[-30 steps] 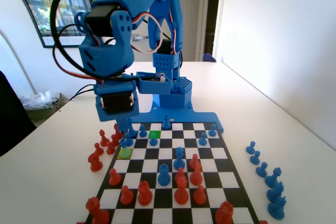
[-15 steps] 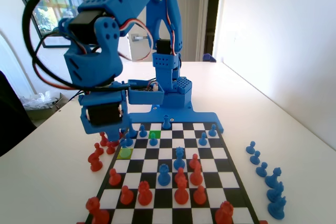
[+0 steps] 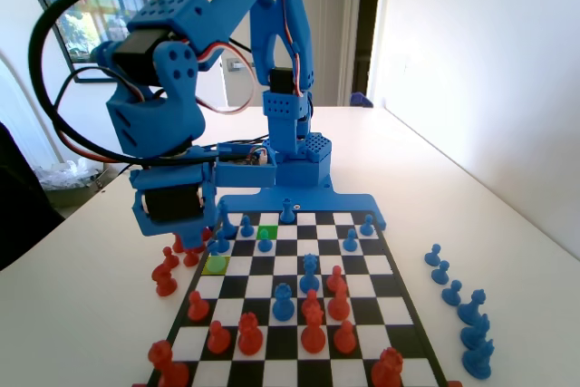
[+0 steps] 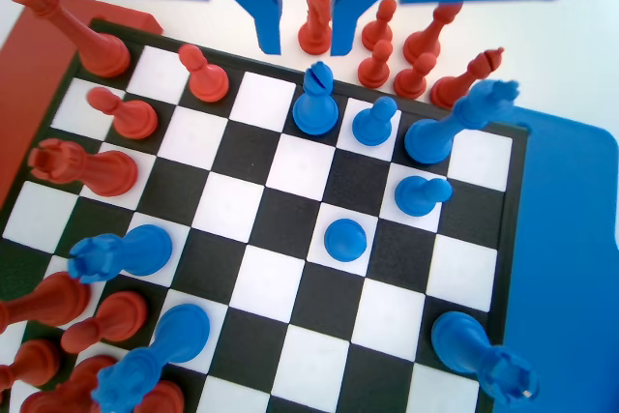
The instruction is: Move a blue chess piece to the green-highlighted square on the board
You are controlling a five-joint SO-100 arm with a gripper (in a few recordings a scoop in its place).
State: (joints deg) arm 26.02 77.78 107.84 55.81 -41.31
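Observation:
The green-highlighted square point(image 3: 269, 230) lies near the far left of the board point(image 3: 381, 289) in the fixed view. A small blue chess piece point(image 3: 264, 241) stands right at its near edge and covers part of it; I cannot tell whether its base rests on the green. The wrist view looks down on that piece point(image 4: 345, 239), alone on a white square. My gripper point(image 3: 216, 224) hangs at the board's left edge, apart from the piece. In the wrist view my gripper point(image 4: 307, 45) is nearly shut, holds nothing, and is above the red pieces beside the board point(image 4: 242, 278).
A duller yellow-green square point(image 3: 216, 264) lies left of and nearer than the green one. Red captured pieces point(image 3: 168, 274) stand off the board's left side, blue ones point(image 3: 467, 310) off its right. Several red and blue pieces crowd the near half.
In the fixed view the arm has swung left, from over the board's far left corner to its left edge. The blue piece at the green square has not moved.

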